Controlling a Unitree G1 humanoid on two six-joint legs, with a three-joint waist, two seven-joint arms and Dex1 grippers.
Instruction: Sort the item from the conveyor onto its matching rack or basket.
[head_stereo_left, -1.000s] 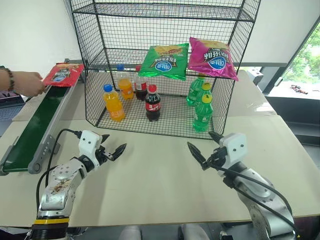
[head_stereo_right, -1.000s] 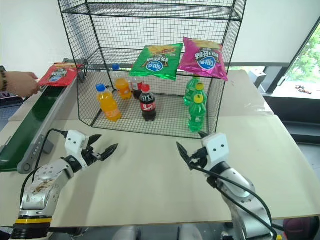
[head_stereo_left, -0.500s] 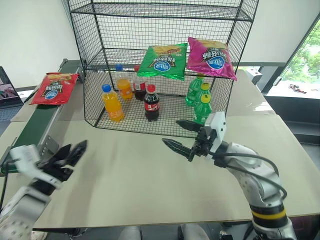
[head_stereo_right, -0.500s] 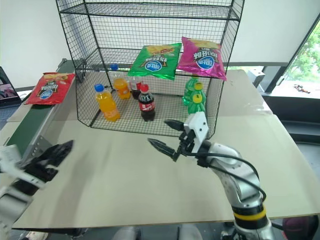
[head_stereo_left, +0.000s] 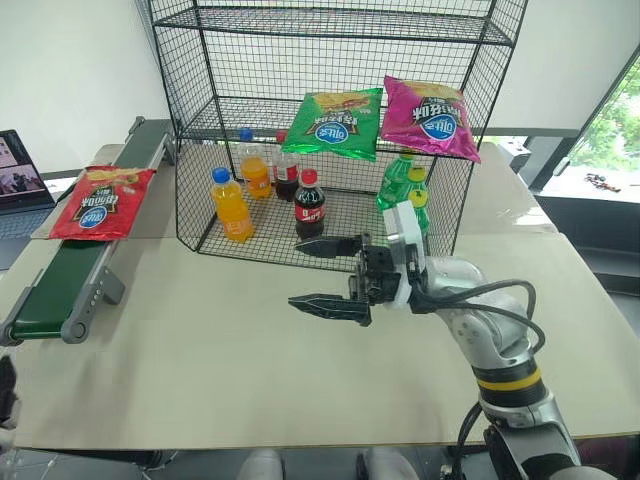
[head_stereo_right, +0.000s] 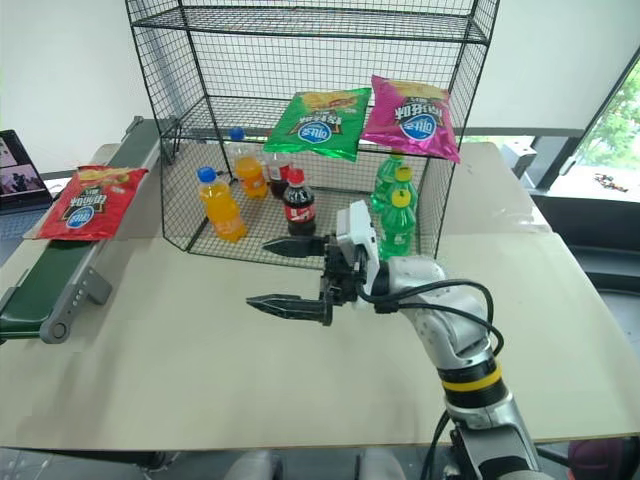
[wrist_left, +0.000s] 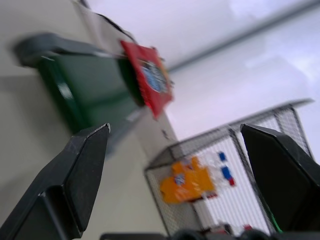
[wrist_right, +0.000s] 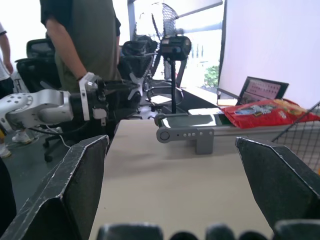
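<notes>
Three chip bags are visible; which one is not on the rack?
The red chip bag: it lies on the green conveyor, while the green bag and magenta bag sit on the wire rack.

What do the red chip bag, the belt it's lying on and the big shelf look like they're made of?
Red chip bag: glossy plastic film, judging by the sheen and crinkles. Belt: matte dark green, probably rubber or PVC, in a grey metal-looking frame. Shelf: thin black wire mesh, likely coated steel; you can see through the grid.

Red chip bag (wrist_left: 149, 77) lies on the green conveyor (wrist_left: 87, 92). Left gripper (wrist_left: 175, 165) fingers spread wide, empty. Wire rack (wrist_left: 235, 165) with orange bottles (wrist_left: 189, 182) beyond, on the tabletop (wrist_left: 30, 145).
</notes>
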